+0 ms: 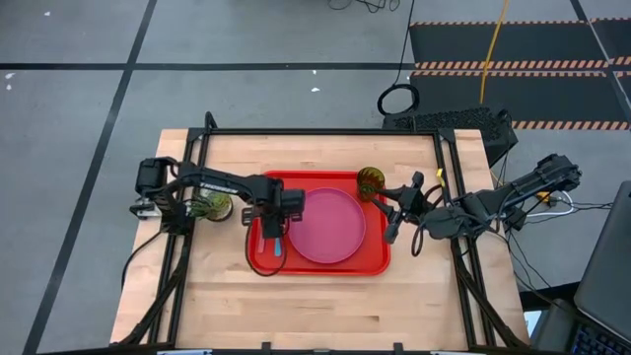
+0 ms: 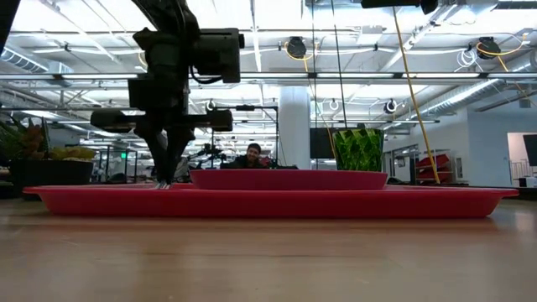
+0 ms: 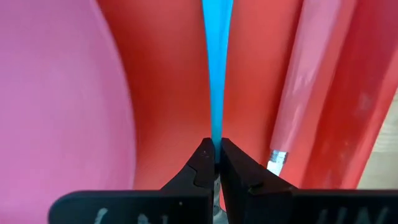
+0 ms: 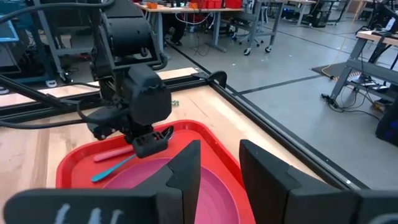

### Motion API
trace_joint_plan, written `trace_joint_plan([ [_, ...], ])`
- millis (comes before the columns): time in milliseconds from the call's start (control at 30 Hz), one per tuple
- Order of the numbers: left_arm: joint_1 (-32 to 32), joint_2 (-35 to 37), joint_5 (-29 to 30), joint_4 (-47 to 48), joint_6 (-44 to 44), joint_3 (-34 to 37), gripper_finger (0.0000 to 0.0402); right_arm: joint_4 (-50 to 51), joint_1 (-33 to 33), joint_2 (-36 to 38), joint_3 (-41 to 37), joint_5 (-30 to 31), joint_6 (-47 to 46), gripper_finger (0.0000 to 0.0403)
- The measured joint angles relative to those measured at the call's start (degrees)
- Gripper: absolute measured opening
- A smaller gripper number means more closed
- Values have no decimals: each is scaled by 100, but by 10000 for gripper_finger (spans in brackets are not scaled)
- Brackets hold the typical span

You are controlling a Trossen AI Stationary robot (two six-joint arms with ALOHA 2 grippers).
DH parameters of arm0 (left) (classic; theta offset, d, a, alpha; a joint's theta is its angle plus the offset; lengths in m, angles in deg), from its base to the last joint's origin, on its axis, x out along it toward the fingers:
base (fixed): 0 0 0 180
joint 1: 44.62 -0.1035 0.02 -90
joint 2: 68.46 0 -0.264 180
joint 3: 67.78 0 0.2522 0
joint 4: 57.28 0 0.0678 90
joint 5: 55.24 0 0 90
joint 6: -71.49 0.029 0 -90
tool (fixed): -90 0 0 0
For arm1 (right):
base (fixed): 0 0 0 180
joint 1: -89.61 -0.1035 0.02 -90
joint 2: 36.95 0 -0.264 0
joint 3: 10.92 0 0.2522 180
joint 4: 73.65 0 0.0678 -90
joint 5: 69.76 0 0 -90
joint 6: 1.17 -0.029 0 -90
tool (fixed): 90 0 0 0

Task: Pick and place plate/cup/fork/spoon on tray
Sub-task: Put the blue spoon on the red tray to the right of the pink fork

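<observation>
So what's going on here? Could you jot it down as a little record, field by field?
tray: red tray in the middle of the table
plate: pink plate lying on the tray
spoon: blue-handled spoon on the tray, beside the plate
fork: pink-handled fork on the tray, next to the spoon
cup: green cup on the tray, at its far right corner
left end effector: shut on the spoon's handle
right end effector: open, over the tray's right edge
</observation>
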Motion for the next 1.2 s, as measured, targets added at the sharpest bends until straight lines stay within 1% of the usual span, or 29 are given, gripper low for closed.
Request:
trace_joint_plan([
  [267,-170,7,33,-7,36,-2,6,33,0,0,-27,-20,-9,106],
  [633,-218,-2,33,-16,66,1,6,-55,0,2,-118,-22,-16,106],
  [933,-216,-351,166,-20,151,1,6,-90,0,2,-118,-24,-10,106],
  [1200,-216,-373,182,-26,105,1,6,-87,0,2,-118,-27,-20,106],
])
